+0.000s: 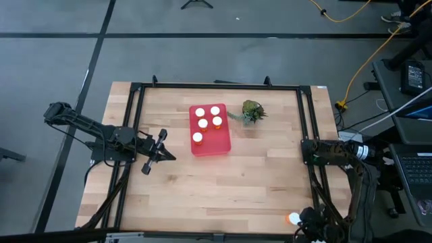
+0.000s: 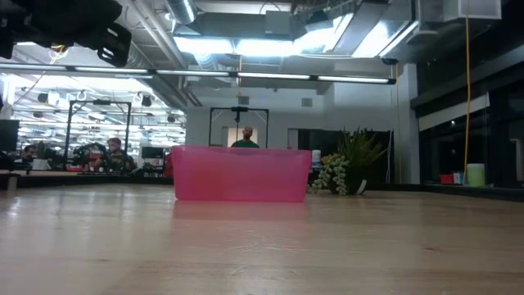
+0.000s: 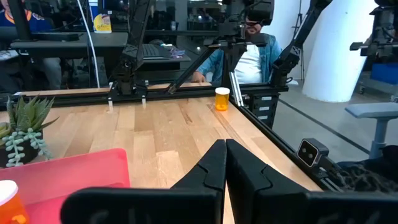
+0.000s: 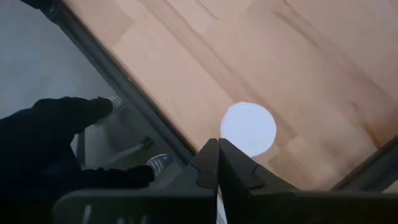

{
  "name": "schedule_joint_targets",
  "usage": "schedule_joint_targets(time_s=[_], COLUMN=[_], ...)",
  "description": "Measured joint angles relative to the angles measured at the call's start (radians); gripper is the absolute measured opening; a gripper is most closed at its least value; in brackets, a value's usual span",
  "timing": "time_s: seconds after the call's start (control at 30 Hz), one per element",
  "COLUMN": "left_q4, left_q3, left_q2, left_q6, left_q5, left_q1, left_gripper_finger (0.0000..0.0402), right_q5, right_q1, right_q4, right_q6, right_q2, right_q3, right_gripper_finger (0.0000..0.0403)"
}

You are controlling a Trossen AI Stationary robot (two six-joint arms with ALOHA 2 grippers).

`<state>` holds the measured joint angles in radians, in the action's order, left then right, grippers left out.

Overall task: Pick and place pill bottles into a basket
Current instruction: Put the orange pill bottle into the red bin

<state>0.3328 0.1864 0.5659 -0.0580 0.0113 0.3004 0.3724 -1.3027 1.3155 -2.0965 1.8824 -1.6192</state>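
Judging by the counter (image 1: 256, 175), the task was almost done: the basket (image 1: 219, 143) near its middle held five pill bottles (image 1: 200, 123). One last bottle (image 1: 293, 219) stood at the counter's corner, just below the right tool (image 4: 218, 163), whose fingers were together and empty. The left tool (image 1: 166, 156), also closed and empty, waited beside the basket.

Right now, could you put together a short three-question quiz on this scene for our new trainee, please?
1. How many pill bottles stand inside the basket?
2. True or false: the small green plant sits inside the basket.
3. Where is the one pill bottle still outside the basket: A) beside the plant, B) at the table's near right corner, C) under the left gripper?

Key: 1. Five. 2. False; it sits on the table beside the basket. 3. B.
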Motion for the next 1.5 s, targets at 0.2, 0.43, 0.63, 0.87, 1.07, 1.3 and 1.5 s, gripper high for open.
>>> schedule_joint_targets(time_s=[0.2, 0.43, 0.63, 0.87, 1.07, 1.3, 1.5], left_q4=[-0.003, -0.005, -0.005, -0.008, -0.015, -0.018, -0.018], left_q3=[0.000, 0.000, 0.000, 0.000, 0.000, 0.000, 0.000], left_q2=[0.000, 0.000, 0.000, 0.000, 0.000, 0.000, 0.000], left_q6=[0.001, 0.007, 0.008, 0.008, -0.005, -0.008, -0.009], left_q5=[0.000, 0.000, 0.000, -0.001, 0.000, 0.000, 0.006], left_q1=[0.000, 0.000, 0.000, 0.000, 0.000, 0.000, 0.000], left_gripper_finger=[0.0005, 0.0004, 0.0003, 0.0007, 0.0005, 0.0005, 0.0007], right_q5=[-0.001, -0.001, -0.040, -0.046, -0.064, -0.070, -0.074], right_q1=[-0.001, 0.000, -0.001, -0.001, -0.001, -0.001, -0.002], right_q4=[-0.010, -0.011, -0.016, -0.025, -0.048, -0.164, -0.231], right_q6=[-0.042, -0.045, -0.045, -0.050, -0.078, -0.078, -0.081], right_q2=[0.000, 0.000, 0.000, 0.000, 0.000, 0.000, 0.000], right_q3=[0.000, 0.000, 0.019, 0.070, 0.132, 0.217, 0.274], right_gripper_finger=[0.0060, 0.0171, 0.0256, 0.0302, 0.0304, 0.0304, 0.0304])
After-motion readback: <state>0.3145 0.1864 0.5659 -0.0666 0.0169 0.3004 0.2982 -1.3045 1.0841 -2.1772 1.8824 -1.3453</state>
